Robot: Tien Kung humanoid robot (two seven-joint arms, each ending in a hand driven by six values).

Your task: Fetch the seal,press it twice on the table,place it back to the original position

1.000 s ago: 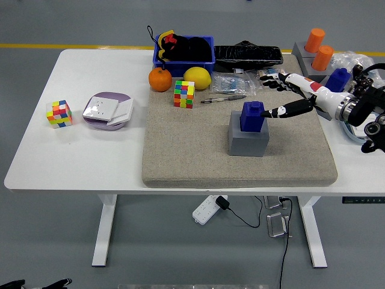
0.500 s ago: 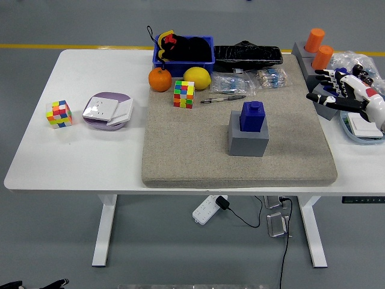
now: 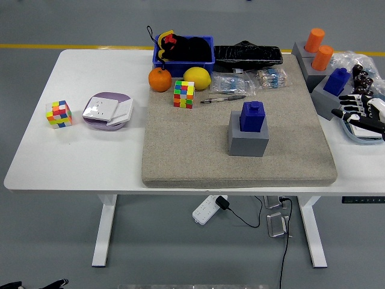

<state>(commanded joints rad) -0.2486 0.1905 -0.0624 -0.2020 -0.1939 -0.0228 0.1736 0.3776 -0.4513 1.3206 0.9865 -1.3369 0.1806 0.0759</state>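
I see my right hand point(image 3: 360, 111) at the table's point(image 3: 90, 156) right edge, fingers spread, empty, well apart from the blue seal point(image 3: 252, 115) on its grey block point(image 3: 248, 141).

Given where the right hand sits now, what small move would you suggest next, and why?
Probably keep drawing the right hand off to the right, away from the blue seal. The seal sits on its grey block mid-mat, while the hand hangs empty, fingers spread, at the table's right edge, well away from it.
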